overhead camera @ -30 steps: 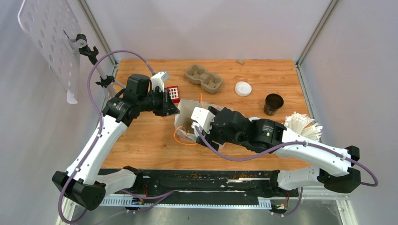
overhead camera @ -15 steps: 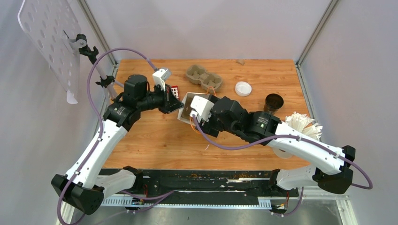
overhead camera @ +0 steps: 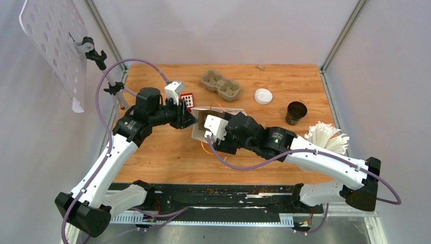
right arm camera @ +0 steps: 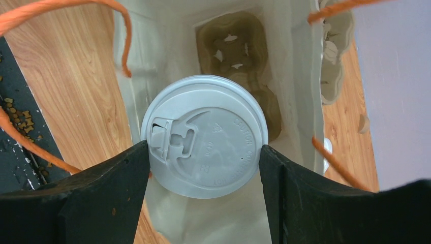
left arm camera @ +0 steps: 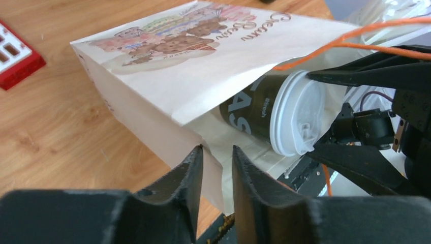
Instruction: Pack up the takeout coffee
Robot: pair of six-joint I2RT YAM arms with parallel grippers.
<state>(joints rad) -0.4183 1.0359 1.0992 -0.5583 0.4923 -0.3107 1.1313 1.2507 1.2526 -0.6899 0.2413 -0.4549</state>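
A paper bag (overhead camera: 199, 128) (left arm camera: 167, 66) stands upright mid-table, its mouth upwards. My right gripper (right arm camera: 204, 146) is shut on a takeout coffee cup (left arm camera: 249, 109), gripping the white lid (right arm camera: 203, 134) at its rim, just inside the bag's mouth. A pulp cup tray (right arm camera: 234, 46) sits deep inside the bag. My left gripper (left arm camera: 217, 148) (overhead camera: 190, 119) is at the bag's rim, its jaws a little apart with the paper edge loose between them. A dark cup (overhead camera: 296, 112) stands without a lid at the back right, with a loose white lid (overhead camera: 263, 95) nearby.
A second pulp tray (overhead camera: 220, 84) lies at the back centre. A small red item (overhead camera: 187, 100) (left arm camera: 15, 61) sits behind the left gripper. A holder of white sticks (overhead camera: 328, 136) stands at the right edge. Orange bag handles (left arm camera: 366, 38) hang around the right gripper.
My right gripper has shifted a little towards the back of the table. My left gripper's jaws have parted off the bag's rim. The right gripper still holds the cup.
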